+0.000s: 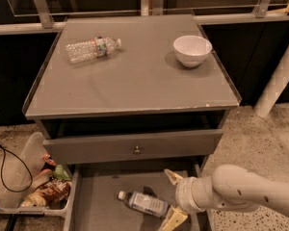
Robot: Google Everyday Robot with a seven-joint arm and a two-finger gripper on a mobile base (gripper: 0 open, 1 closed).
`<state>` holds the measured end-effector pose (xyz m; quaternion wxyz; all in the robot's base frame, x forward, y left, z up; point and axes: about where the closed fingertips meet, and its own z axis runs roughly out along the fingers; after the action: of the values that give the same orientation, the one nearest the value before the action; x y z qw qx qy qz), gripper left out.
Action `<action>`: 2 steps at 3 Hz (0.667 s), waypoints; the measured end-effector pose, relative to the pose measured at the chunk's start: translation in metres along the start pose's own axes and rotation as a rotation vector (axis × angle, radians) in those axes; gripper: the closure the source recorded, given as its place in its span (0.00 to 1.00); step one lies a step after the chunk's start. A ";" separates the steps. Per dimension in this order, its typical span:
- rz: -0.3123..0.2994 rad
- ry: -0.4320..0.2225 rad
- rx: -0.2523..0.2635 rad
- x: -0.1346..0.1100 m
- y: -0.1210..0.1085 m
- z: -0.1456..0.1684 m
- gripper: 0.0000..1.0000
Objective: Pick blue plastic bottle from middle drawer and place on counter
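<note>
The blue plastic bottle point(143, 203) lies on its side on the floor of the open middle drawer point(94, 201), white cap pointing left. My gripper point(171, 198) hangs over the drawer's right part, just right of the bottle's base. Its two yellowish fingers point(172, 176) are spread wide apart, one behind and one in front of the bottle's end. The gripper holds nothing. The grey counter point(135, 76) sits above the drawers.
A clear water bottle point(92, 48) lies at the counter's back left and a white bowl point(192, 50) stands at its back right. A closed drawer front with a knob point(137, 150) overhangs the open drawer. A bin of snack packets point(43, 186) stands at the left.
</note>
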<state>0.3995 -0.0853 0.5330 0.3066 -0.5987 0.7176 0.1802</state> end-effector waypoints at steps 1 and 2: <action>0.059 0.019 -0.020 0.023 0.003 0.032 0.00; 0.103 0.035 -0.012 0.041 0.000 0.058 0.00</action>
<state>0.4086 -0.0798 0.4625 0.2807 -0.5657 0.7518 0.1894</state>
